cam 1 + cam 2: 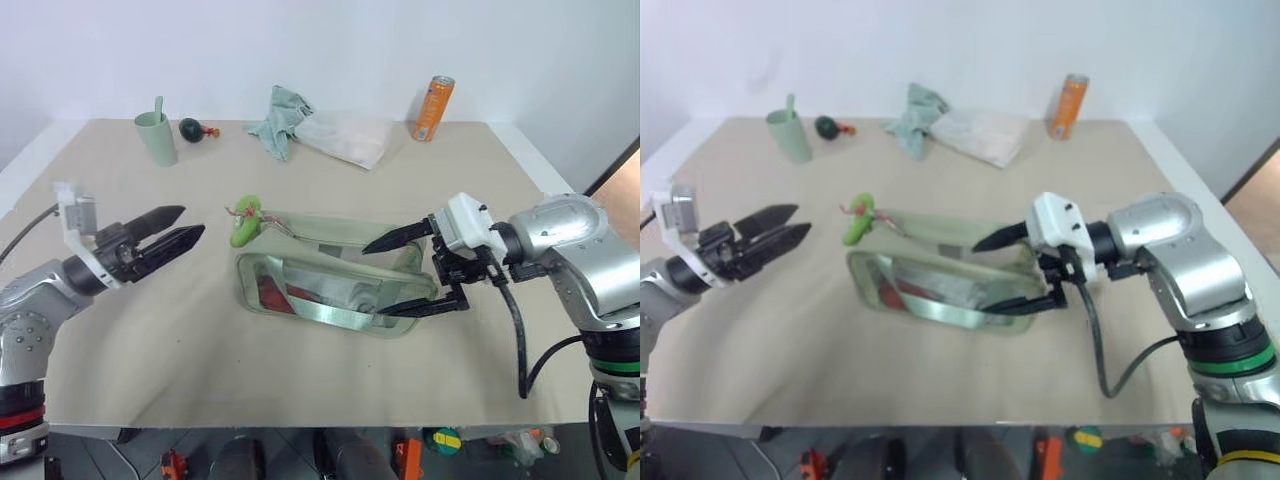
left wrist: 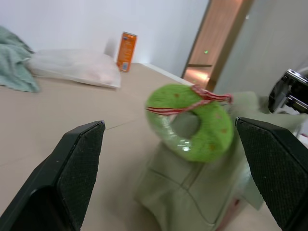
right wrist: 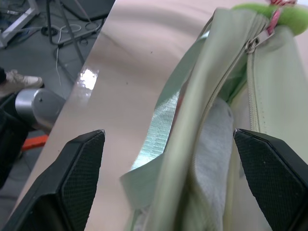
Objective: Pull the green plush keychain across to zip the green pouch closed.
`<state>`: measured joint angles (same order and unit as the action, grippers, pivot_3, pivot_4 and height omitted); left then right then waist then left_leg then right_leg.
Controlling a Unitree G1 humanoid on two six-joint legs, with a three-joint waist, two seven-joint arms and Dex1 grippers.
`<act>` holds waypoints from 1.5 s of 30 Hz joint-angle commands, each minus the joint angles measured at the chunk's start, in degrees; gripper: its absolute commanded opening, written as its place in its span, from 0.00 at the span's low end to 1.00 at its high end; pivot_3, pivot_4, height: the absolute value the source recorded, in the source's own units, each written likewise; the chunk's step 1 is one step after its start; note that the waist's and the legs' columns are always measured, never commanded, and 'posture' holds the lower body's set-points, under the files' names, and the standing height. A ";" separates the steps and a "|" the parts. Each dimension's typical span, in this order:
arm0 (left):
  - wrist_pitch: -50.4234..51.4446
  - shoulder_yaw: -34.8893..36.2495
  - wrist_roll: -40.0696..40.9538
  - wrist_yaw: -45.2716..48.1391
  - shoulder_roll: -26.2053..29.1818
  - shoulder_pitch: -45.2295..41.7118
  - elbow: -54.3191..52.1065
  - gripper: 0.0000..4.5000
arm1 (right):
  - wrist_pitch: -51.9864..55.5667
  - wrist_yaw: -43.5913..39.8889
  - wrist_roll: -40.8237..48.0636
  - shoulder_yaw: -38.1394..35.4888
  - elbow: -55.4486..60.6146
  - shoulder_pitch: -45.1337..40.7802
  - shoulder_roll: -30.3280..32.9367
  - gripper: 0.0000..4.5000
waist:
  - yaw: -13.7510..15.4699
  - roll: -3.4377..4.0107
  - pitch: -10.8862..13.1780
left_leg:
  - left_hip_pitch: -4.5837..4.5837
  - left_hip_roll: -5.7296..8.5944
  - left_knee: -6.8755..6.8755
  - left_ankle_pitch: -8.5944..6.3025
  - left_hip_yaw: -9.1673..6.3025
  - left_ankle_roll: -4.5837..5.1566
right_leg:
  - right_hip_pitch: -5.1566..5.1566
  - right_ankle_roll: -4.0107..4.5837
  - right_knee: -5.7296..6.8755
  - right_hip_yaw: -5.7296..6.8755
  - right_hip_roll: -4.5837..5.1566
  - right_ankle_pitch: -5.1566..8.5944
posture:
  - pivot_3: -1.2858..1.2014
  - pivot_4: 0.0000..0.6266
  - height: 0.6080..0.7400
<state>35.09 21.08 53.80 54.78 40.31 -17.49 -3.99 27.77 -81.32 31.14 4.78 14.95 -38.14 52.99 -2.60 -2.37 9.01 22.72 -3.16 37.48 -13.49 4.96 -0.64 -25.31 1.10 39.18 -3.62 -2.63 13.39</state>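
Pale sage-green fabric pouch (image 1: 325, 275) lying mid-table (image 1: 480, 190), long and rectangular, with a clear plastic side panel showing red and white contents, and light green webbing handles. Top zipper seen parted in the right wrist view, teeth running along both edges toward the pull.

Small lime-green fuzzy plush keychain (image 1: 245, 220) at the pouch's left end, ring-shaped like a tiny doughnut, crossed by thin red-pink threads. Sits just beyond the tips of the left gripper (image 1: 185, 226), slightly apart from them, centred between the two fingers in the left wrist view (image 2: 190, 122).

Left gripper spread wide, holding nothing, fingertips aimed at the keychain.

Right gripper (image 1: 385, 275) at the pouch's opposite end, also spread wide and gripping nothing; one finger above the pouch's top edge, the other down by the near webbing handle, with the pouch's end lying between them. Actual contact with the fabric hard to judge.

Farther back, well apart from both grippers: pale green cup (image 1: 156, 137), dark green round toy (image 1: 190, 128), teal cloth (image 1: 280, 118), white bag (image 1: 345, 137), orange can (image 1: 433, 108).
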 commanded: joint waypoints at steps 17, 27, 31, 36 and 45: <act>3.19 -3.27 -0.06 7.75 -0.83 -8.29 3.55 1.00 | 7.64 9.07 7.78 -17.85 10.14 16.18 7.38 1.00 | 0.02 -0.08 0.05 | 0.05 0.05 0.02 0.00 -0.21 -0.01 | 0.06 -0.11 -0.01 0.18 0.02 0.07 | 0.52 0.24 1.00; 4.33 2.82 4.54 14.69 8.23 -7.78 -4.77 1.00 | 6.73 12.22 7.27 -17.57 10.75 20.29 6.67 1.00 | -0.04 -0.11 0.10 | 0.04 0.00 0.01 0.03 -0.30 -0.05 | 0.06 -0.12 0.00 0.27 -0.04 0.07 | 0.52 0.24 1.00; 5.05 2.90 6.10 15.99 9.93 -5.78 -10.33 1.00 | 6.75 12.23 7.31 -17.57 10.51 20.78 6.85 1.00 | -0.02 -0.13 0.11 | 0.04 0.05 0.01 0.02 -0.28 -0.04 | 0.07 -0.15 0.00 0.26 0.03 0.09 | 0.52 0.24 1.00; 4.98 0.54 6.08 15.25 8.50 -3.57 -14.37 1.00 | 6.31 12.26 6.74 -16.53 10.42 21.02 6.64 0.88 | 0.02 -0.14 0.12 | 0.04 0.08 0.01 0.02 -0.30 -0.05 | 0.08 -0.18 -0.01 0.26 0.05 0.11 | 0.52 0.24 1.00; 4.13 -1.81 4.60 11.80 4.64 -2.59 -12.84 1.00 | 4.86 11.41 5.16 -14.04 9.83 20.82 6.67 0.18 | 0.02 -0.15 0.13 | 0.02 0.06 0.00 0.03 -0.36 -0.05 | 0.10 -0.17 -0.01 0.29 0.00 0.12 | 0.52 0.24 1.00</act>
<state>40.30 18.32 58.41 67.69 45.36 -19.60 -17.16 33.51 -69.65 36.30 -8.96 24.35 -16.58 59.35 -2.59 -2.52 9.14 22.75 -3.10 37.48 -13.46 4.60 -0.69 -25.21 0.93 39.17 -3.33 -2.63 13.50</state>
